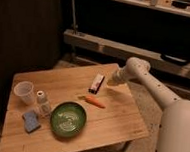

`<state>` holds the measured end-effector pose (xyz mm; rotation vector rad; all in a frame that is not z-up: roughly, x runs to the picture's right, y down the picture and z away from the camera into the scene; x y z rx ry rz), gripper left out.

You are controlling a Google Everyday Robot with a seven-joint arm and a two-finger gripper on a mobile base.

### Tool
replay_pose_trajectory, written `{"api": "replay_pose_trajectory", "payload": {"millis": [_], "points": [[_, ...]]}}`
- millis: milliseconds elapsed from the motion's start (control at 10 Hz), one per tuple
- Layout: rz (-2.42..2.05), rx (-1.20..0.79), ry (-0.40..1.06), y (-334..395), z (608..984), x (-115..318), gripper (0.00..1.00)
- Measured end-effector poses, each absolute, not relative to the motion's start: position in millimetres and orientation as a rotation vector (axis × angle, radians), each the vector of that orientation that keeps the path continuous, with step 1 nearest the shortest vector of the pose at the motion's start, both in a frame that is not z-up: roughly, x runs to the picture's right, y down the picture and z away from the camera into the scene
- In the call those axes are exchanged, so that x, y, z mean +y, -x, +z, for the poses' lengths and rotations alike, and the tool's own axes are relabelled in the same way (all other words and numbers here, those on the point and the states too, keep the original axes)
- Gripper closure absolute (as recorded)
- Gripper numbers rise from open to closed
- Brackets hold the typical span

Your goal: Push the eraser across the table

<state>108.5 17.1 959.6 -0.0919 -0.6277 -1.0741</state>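
The eraser (96, 83), a small oblong block with a white top and dark sides, lies on the far right part of the light wood table (114, 127). My gripper (111, 82) hangs low over the table just right of the eraser, at the end of the white arm (148, 82) that reaches in from the right. It does not touch the eraser.
An orange carrot (94, 101) lies just in front of the eraser. A green bowl (68, 119) sits at the front centre. A clear cup (24, 92), a small white bottle (42, 102) and a blue sponge (31, 120) stand at the left. A bench and shelf run behind.
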Motion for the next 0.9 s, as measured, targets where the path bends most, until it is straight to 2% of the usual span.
{"api": "replay_pose_trajectory", "payload": {"millis": [900], "points": [[-1.113,-0.596,0.08,-84,988,8,1.0]]}}
